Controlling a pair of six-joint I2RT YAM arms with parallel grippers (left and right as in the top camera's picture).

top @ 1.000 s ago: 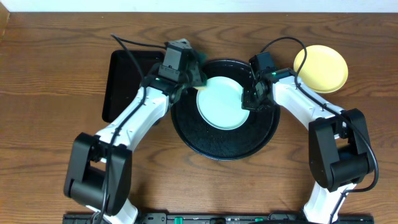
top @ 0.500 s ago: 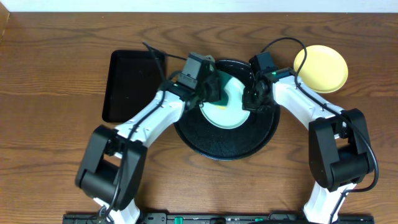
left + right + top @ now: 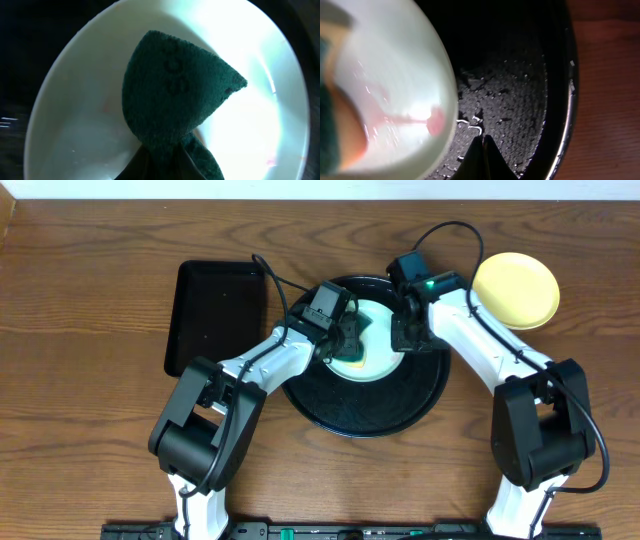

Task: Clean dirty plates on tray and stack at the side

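Observation:
A mint-white plate (image 3: pixel 372 358) lies on the large round black tray (image 3: pixel 410 395). My left gripper (image 3: pixel 347 337) is shut on a dark green sponge (image 3: pixel 175 95) and presses it onto the plate (image 3: pixel 75 115). My right gripper (image 3: pixel 405 337) is shut, with its tips (image 3: pixel 482 142) above the wet tray floor (image 3: pixel 520 95) just beside the plate's right rim. The plate (image 3: pixel 395 75) carries a red smear (image 3: pixel 435 122). A pale yellow plate (image 3: pixel 516 290) sits on the table to the right of the tray. Only one mint-white plate shows.
A smaller rectangular black tray (image 3: pixel 212 315) lies on the wooden table (image 3: pixel 90 380) left of the round tray. Both arms reach in over the round tray's far half. Cables run behind both wrists.
My left gripper has moved right from the tray's left rim onto the plate, carrying the sponge. My right gripper has stayed at the plate's right rim, with the wrist shifted slightly back.

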